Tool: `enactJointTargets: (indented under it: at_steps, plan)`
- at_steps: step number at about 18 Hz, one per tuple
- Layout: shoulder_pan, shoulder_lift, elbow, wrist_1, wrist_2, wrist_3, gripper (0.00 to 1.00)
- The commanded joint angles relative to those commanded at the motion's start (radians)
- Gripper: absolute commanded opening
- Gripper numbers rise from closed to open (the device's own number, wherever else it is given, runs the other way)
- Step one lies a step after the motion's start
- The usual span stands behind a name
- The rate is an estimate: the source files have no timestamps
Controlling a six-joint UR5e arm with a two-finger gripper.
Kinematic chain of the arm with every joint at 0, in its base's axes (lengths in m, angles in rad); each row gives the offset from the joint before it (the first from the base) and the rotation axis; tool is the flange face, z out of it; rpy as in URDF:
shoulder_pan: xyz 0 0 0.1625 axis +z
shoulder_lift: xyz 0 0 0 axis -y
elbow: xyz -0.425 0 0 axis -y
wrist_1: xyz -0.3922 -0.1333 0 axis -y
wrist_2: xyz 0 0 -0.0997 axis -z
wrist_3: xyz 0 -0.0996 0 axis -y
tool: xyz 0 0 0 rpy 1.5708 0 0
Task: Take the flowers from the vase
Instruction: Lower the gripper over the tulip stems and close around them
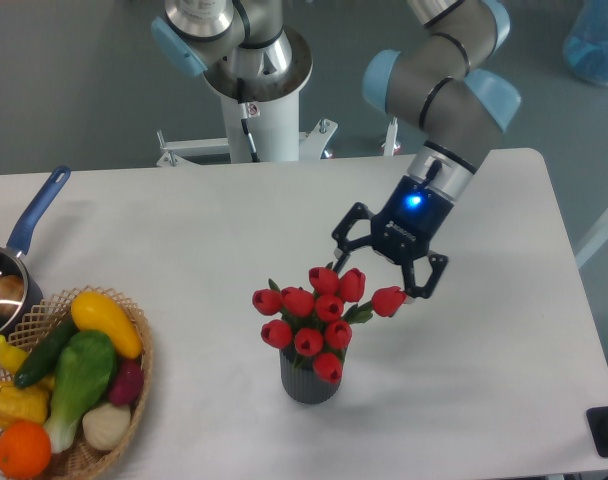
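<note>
The flowers (319, 313), a bunch of red tulip buds with green leaves, stand upright in the vase (309, 382), a short dark grey ribbed cylinder near the table's front middle. My gripper (376, 275) hangs open just above and to the right of the bunch. One fingertip is by the top buds and the other by the rightmost bud. Nothing is between its fingers.
A wicker basket (132, 400) of colourful vegetables sits at the front left. Behind it is a blue-handled saucepan (24, 240). The robot's white pedestal (259, 110) stands beyond the table's far edge. A dark object (606, 432) shows at the right front corner.
</note>
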Motion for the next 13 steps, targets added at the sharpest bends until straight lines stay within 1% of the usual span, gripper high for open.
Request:
enactJointTargets:
  at_steps: [3,5,8,13]
  plan:
    - [-0.008,-0.012,0.003,0.003,-0.020,-0.006,1.00]
    - [-0.006,-0.035,0.005,0.005,-0.087,-0.006,1.00]
    - [-0.005,-0.046,0.011,0.006,-0.097,-0.005,1.00]
    - [-0.009,-0.081,0.026,0.008,-0.103,-0.003,1.00]
